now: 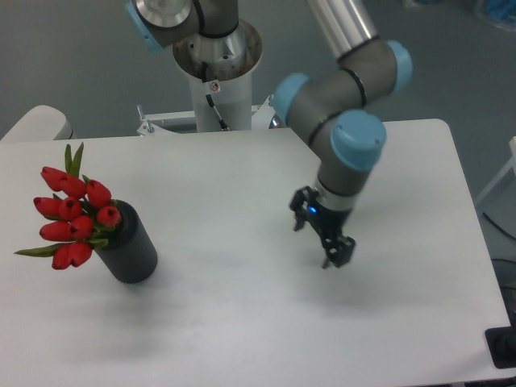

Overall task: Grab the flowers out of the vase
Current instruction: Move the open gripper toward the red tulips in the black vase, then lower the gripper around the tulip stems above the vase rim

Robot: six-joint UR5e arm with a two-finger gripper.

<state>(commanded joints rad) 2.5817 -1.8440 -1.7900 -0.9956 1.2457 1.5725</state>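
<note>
- 0 steps of the pick are done, as far as I can judge: the flowers (71, 216) sit in the vase (129, 248), their red buds spilling out of its mouth up and to the left.
- 1 dark vase stands on the left part of the white table (242, 322), leaning a little, its mouth turned toward the upper left.
- Green leaves stick out of the bunch, 1 pair pointing up at the top and 1 long blade pointing left at the bottom; the stems are hidden inside the vase.
- 1 gripper (337, 256) hangs over the table right of the middle, well apart from the vase and the flowers, touching neither.
- Its fingers point down and a little toward the left, toward the bunch's side, and hold nothing.
- The fingers stand wide apart at the tips, though they are small and dark from this angle.
- What remains, in my judgement, is the whole job: cross the table to the left, line the fingers up on the bunch near the vase mouth, close on it, and draw the flowers out.
- The lean of the vase suggests the pull may need to follow that tilt, or the vase could tip or drag along.
</note>
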